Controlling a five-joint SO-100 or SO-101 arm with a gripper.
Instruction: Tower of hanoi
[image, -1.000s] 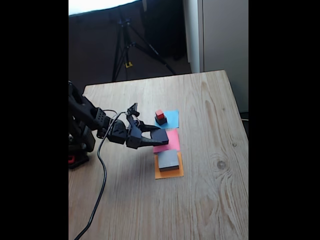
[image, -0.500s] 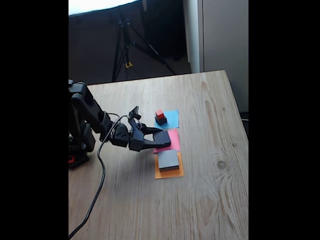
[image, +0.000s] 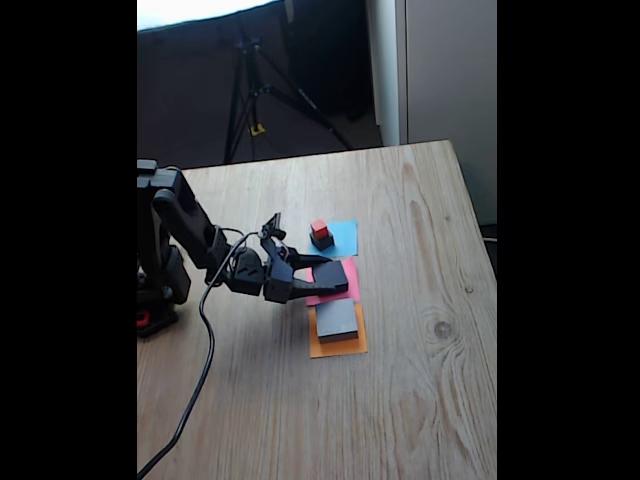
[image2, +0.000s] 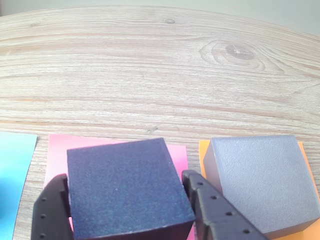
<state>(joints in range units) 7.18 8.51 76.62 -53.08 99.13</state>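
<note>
middle block (image2: 125, 187) between fingers (image2: 212, 212) over centre paper (image2: 56, 150), biggest block (image2: 262, 182) right

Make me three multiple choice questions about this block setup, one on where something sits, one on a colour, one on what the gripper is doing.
1. Where does the red cube sit?
A. On a small dark block over the blue paper
B. On the orange paper
C. On bare table

2. What colour paper lies under the grey block?
A. Blue
B. Orange
C. Pink

3. What state is the gripper in?
A. Open over bare table
B. Shut on the red cube
C. Shut on the dark block over the pink paper

Answers:
1. A: the fixed view shows the cube atop the small dark block on the blue paper.
2. B: the orange paper shows around the block's edges.
3. C: in the wrist view a finger presses each side of the block, with the pink paper beneath.
</note>
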